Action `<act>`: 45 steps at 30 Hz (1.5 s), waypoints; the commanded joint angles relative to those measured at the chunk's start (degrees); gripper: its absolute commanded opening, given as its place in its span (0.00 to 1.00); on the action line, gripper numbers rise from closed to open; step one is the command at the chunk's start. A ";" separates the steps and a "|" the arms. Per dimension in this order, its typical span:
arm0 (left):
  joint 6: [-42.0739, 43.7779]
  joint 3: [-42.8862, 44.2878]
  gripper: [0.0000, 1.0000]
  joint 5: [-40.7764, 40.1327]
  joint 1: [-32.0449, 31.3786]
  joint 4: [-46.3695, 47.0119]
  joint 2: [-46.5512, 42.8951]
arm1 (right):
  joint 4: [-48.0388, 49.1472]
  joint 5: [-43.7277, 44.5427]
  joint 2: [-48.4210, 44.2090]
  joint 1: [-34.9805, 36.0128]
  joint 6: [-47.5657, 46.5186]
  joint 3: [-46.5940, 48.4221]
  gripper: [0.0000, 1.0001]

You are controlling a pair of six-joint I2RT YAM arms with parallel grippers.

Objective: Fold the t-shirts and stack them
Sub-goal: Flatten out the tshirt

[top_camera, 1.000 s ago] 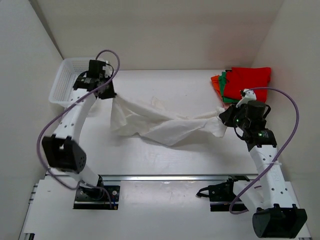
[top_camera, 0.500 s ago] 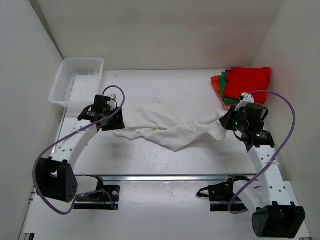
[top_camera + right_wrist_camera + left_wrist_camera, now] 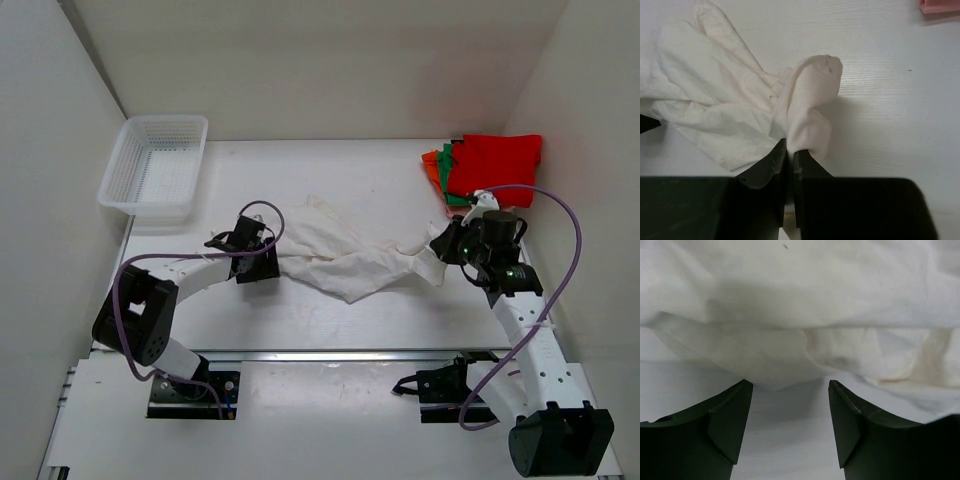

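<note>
The large white t-shirt (image 3: 335,250) lies crumpled across the middle of the table. My left gripper (image 3: 272,262) is low at its left end, open and empty, the shirt's edge (image 3: 790,355) just beyond the fingertips (image 3: 840,390). My right gripper (image 3: 440,243) is shut on the shirt's right end, a bunch of cloth (image 3: 807,100) rising from between the fingers (image 3: 774,162). Folded red (image 3: 500,160), green (image 3: 452,180) and orange (image 3: 431,165) t-shirts are stacked at the far right corner.
A white mesh basket (image 3: 155,170) stands at the far left. White walls close in the table on the left, back and right. A metal rail (image 3: 330,355) runs along the near edge.
My left gripper has come down from the basket toward the near middle and let go of the shirt's left end. The shirt has dropped and bunched up. My right gripper shifted slightly left.
</note>
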 commanded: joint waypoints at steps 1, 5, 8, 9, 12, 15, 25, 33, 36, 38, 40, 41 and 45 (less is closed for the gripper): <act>-3.59 -1.88 0.74 -8.56 2.08 5.73 -0.80 | 3.72 -1.03 -0.37 -0.11 0.57 -0.84 0.00; -3.78 -0.58 0.54 -9.19 3.32 8.82 1.81 | 4.59 -1.73 -0.01 -0.20 0.57 -1.28 0.00; 0.42 8.09 0.00 -9.35 4.38 0.94 6.04 | 3.55 -2.79 0.51 -0.55 -0.48 0.83 0.00; 1.31 10.22 0.00 -10.66 4.82 -3.70 5.96 | 2.15 -3.05 0.60 -1.25 -1.79 2.75 0.00; 5.36 18.40 0.00 -9.64 8.58 -11.63 -1.49 | -0.05 -6.64 -0.36 -4.14 -3.73 8.02 0.00; 7.12 28.06 0.00 -4.97 17.09 -17.00 -9.23 | -1.98 -9.72 -2.29 -7.48 -4.00 14.16 0.00; 11.61 72.28 0.00 -3.92 22.22 -32.93 6.38 | -5.60 -7.45 -1.77 -8.55 -4.26 21.22 0.00; 10.20 92.33 0.60 7.68 22.67 -40.56 40.65 | -2.97 -4.29 3.32 -4.69 -4.97 16.57 0.00; 12.56 79.48 0.59 8.05 19.78 -38.83 37.19 | -1.38 -3.93 4.29 -4.51 -5.32 13.67 0.00; 12.22 64.00 0.60 10.67 18.10 -28.85 30.00 | -0.59 -4.20 4.82 -4.68 -5.32 11.22 0.00; 8.81 46.97 0.62 14.26 16.96 -22.22 22.77 | -0.14 -3.41 5.26 -3.99 -5.49 10.68 0.00; 8.18 42.98 0.62 16.20 16.60 -18.20 18.57 | 0.46 -2.97 5.61 -3.72 -5.58 10.15 0.00; 0.29 27.06 0.48 21.75 14.84 -12.37 9.58 | 1.70 -2.96 6.49 -3.45 -5.41 8.83 0.00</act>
